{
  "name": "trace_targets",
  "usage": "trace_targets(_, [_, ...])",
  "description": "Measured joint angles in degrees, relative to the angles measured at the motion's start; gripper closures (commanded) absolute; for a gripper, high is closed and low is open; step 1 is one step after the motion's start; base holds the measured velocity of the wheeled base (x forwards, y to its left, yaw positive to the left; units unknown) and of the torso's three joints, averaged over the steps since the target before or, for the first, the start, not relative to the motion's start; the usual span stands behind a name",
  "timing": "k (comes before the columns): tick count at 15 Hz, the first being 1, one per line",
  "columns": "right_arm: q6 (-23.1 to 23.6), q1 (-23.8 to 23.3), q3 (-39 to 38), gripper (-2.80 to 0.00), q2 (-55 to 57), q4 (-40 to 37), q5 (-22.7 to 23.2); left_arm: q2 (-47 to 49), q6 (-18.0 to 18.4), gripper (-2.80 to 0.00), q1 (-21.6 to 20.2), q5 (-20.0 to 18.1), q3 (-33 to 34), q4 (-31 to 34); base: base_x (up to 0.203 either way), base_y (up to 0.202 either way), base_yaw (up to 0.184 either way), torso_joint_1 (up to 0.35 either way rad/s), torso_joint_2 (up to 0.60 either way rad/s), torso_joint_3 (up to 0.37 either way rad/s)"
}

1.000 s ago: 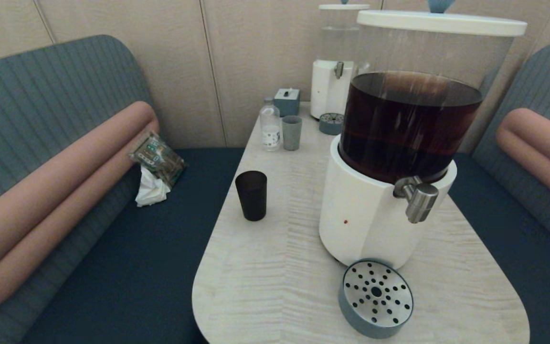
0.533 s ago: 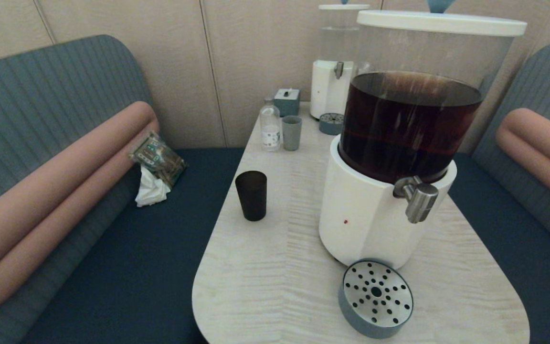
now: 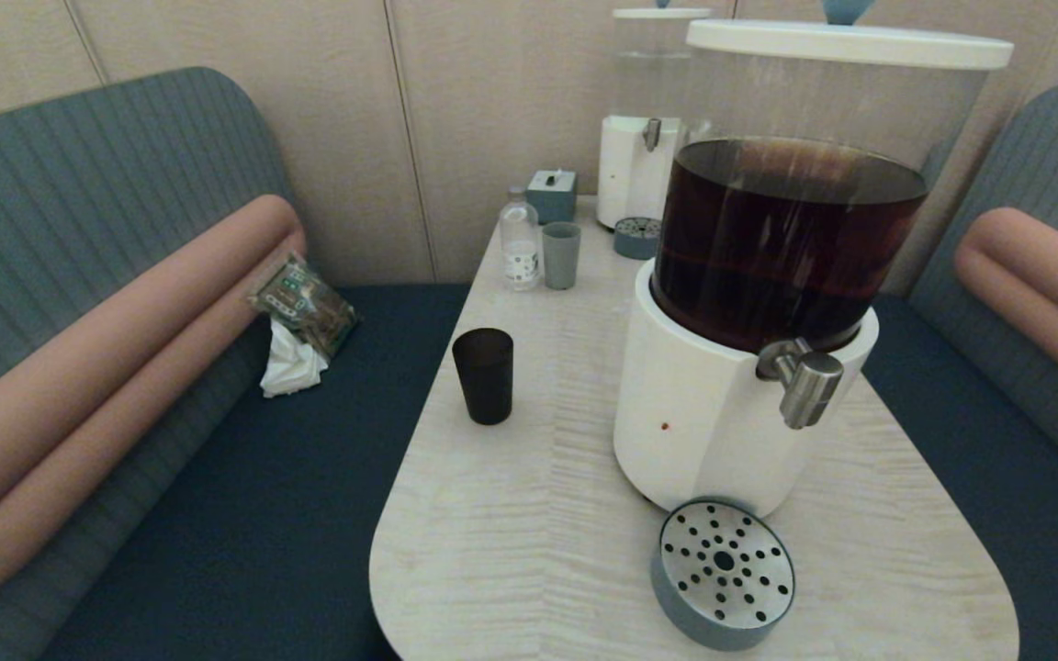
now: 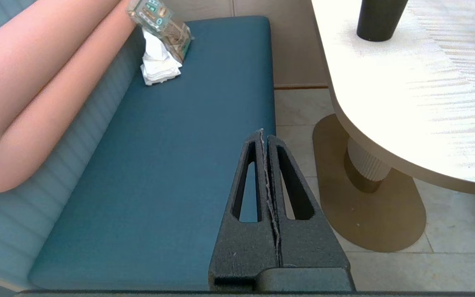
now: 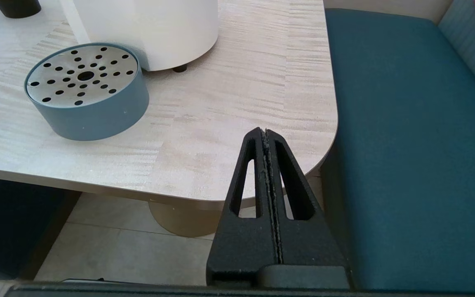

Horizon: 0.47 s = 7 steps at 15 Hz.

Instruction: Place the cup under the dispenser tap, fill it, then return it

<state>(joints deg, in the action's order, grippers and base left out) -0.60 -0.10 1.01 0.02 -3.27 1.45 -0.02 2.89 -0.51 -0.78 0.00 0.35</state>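
The left gripper point(image 4: 265, 136) hung closed and empty over the bench seat point(image 4: 171, 165), the cup point(image 4: 379, 18) standing upright on the tabletop point(image 4: 419, 103) well ahead of it. The right gripper point(image 5: 264, 134), closed too, hovered at the tabletop's near corner, the drip tray point(image 5: 85, 88) and dispenser tap point(image 3: 803, 384) ahead of it.

The small tapered cup point(image 3: 483, 375) is matte black, plain, with no pattern. The short cylindrical tap point(image 3: 803, 380) is brushed steel grey, on a plain white round base point(image 3: 699, 431) with one small red dot. The liquid in the clear tank point(image 3: 786, 239) is dark brown. The round drip tray point(image 5: 85, 91) has a grey-blue wall and a silver top with black holes. The table point(image 5: 237, 103) is pale wood with fine grain stripes. The right gripper point(image 5: 265, 136), near the table corner, is black; the bench seat point(image 5: 402, 156) beside it is dark teal.
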Motion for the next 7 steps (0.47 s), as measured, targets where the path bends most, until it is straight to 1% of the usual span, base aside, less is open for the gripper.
trace_targets(7, [-0.02, 0.00, -0.18, 0.00, 0.00, 0.66, -0.11, 0.00, 0.00, 0.00, 0.00, -0.02, 0.00, -0.02, 0.000, 0.000, 0.000, 0.000, 0.00, 0.000])
